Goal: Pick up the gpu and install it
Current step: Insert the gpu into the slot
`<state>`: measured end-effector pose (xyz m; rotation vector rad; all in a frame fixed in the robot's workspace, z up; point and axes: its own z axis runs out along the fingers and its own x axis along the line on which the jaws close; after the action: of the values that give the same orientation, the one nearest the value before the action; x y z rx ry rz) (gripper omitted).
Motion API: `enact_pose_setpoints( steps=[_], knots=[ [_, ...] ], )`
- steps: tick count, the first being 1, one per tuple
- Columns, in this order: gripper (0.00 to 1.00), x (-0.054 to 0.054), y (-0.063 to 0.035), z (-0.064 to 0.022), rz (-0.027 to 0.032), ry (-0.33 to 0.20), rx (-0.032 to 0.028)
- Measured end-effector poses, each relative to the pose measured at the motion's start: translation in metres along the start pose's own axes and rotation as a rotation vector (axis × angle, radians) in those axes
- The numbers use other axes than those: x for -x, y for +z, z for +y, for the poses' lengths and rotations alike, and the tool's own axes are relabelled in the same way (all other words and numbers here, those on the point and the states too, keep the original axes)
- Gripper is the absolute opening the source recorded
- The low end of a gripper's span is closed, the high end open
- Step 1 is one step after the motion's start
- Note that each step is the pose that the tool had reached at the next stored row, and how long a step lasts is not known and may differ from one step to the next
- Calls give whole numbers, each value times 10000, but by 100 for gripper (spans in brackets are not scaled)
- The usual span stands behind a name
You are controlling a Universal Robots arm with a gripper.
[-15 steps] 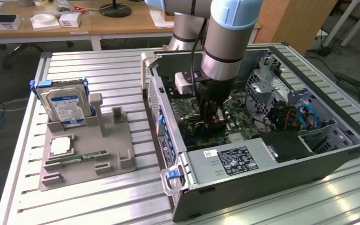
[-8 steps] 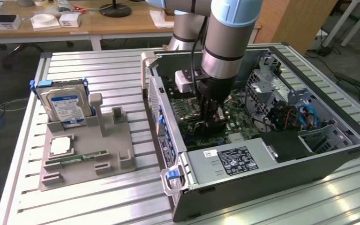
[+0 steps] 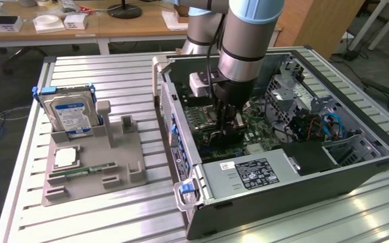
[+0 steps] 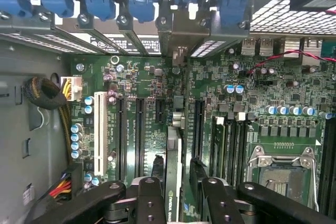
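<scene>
From the exterior view I have the arm reaching straight down into the open computer case (image 3: pixel 356 152), which lies on its side on the slatted counter (image 3: pixel 113 76). The gripper (image 3: pixel 227 132) sits low over the motherboard (image 3: pixel 262 132), next to the power supply (image 3: pixel 248 174). Off to the exterior view's left, the grey parts holder (image 3: pixel 93 167) carries the hard drive (image 3: pixel 71 114) and the memory stick (image 3: pixel 83 171). From this angle the arm's own bulk hides the contact zone, so I could misjudge height and drive down too hard.

In the wrist view the gripper (image 4: pixel 177 195) has the gpu (image 4: pixel 172 161) edge-on between its open fingers (image 4: pixel 151 203), the card upright over the expansion slots (image 4: pixel 131 129). Several slots lie side by side, so my worry is landing beside the right one or between two. I judge a slight tilt would jam the card's edge on the slot wall. The card's bracket must also meet the rear openings (image 4: pixel 178 30); a miss there would block seating. The cable bundle (image 4: pixel 44 95) stays well apart.
</scene>
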<state>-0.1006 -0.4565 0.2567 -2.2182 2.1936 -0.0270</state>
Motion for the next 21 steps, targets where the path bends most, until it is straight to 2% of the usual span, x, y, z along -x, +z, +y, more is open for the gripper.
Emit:
enact_pose_setpoints(
  steps=[12,17,20,21],
  knots=[
    [34,1,-116,-3,-1,0,-24],
    [33,1,-123,-3,-3,0,-30],
    [14,0,-124,-3,-1,0,-29],
    [14,1,-124,-3,-2,0,-29]
  ],
)
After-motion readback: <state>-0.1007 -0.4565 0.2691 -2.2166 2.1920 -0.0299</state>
